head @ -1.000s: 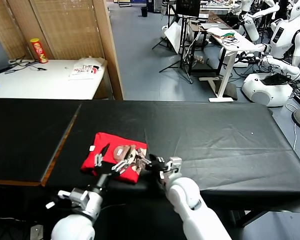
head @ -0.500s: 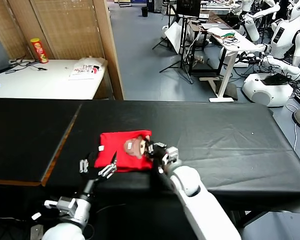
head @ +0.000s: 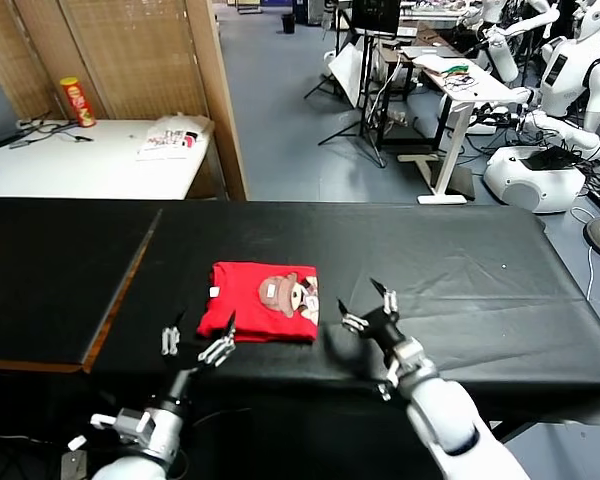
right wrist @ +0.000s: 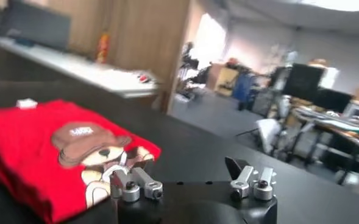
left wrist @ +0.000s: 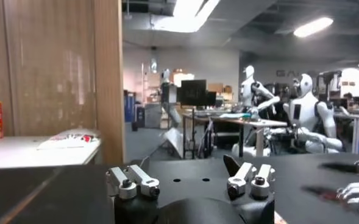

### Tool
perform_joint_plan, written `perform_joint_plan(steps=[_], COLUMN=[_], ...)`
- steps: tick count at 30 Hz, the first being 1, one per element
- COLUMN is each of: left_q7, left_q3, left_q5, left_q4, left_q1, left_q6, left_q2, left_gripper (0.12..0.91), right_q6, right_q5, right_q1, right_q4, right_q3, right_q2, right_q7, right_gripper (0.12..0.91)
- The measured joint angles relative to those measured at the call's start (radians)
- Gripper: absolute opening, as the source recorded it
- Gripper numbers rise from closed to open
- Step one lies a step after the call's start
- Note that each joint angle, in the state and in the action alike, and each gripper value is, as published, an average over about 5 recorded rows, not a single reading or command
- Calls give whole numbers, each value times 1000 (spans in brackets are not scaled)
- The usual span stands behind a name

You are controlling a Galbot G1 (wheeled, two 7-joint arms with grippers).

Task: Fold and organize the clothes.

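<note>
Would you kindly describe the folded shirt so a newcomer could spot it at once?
On the long black table, look near the front edge, between the two open grippers. The red T-shirt lies folded into a rectangle, its cartoon bear print facing up; nothing else there is coloured.

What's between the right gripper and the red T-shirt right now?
Nothing: only bare black table cover separates the open right gripper from the folded red T-shirt, which it does not touch. The head view shows this best.

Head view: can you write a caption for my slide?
Folded red T-shirt on the black table, open left gripper and right gripper beside it.
</note>
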Motion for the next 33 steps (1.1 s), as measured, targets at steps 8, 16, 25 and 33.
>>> perform_joint_plan(steps=[8,16,25,33], left_q7=[-49,-71,-77,-77], left_q3=[-20,-76,-175,-197], left_q5=[-33,-100,-136,-137], left_q4=[-43,-93,-160,-187], left_q1=[101,234,368,398], left_q6=[56,130,193,227], left_q2=[31,51,70,71], left_gripper=[798,798,798,798], right_q6=[75,89,67,54], right_q5=[37,32,33,33], right_q1=[-302,-534,-737,-783], right_q4=[174,297,409,438], right_q3=[101,144,166,170], right_q2=[27,67,90,93], right_q7=[99,171,240,246], right_gripper=[798,798,798,798])
